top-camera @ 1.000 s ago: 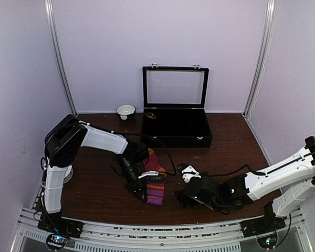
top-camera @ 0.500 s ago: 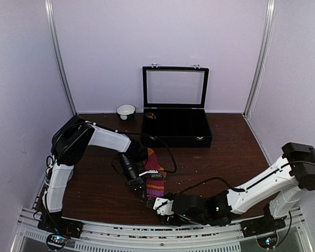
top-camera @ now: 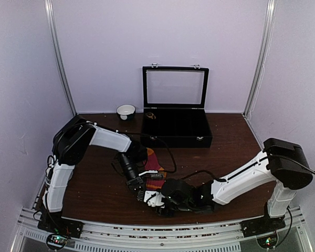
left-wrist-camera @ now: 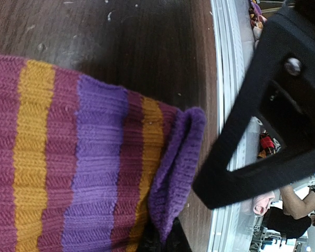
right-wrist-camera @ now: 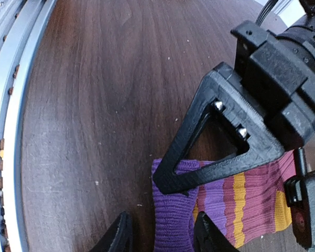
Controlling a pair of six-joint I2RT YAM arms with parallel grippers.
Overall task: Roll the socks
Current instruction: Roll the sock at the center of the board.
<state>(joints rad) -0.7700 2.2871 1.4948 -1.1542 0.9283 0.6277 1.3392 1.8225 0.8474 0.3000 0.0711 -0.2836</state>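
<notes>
One table (top-camera: 236,147) carries all items. At 12 o'clock stands the case (top-camera: 176,131), lid (top-camera: 175,86) raised, well apart from the work zone. At 6 o'clock, near the front edge, lies the striped sock (left-wrist-camera: 68,157), laid flat, presumably so that rolling can start at the cuff (right-wrist-camera: 170,210).

The left gripper (top-camera: 140,191) reaches in from 10 o'clock and is clamped tight on the sock at the cuff end, apparently to anchor it. The right gripper (right-wrist-camera: 161,235) enters from 3 o'clock and straddles the cuff with jaws apart, not pinching. It is likely positioned to begin the roll.

Count: two grippers, one case, one sock visible, one bowl (top-camera: 126,111) at 11 o'clock.
</notes>
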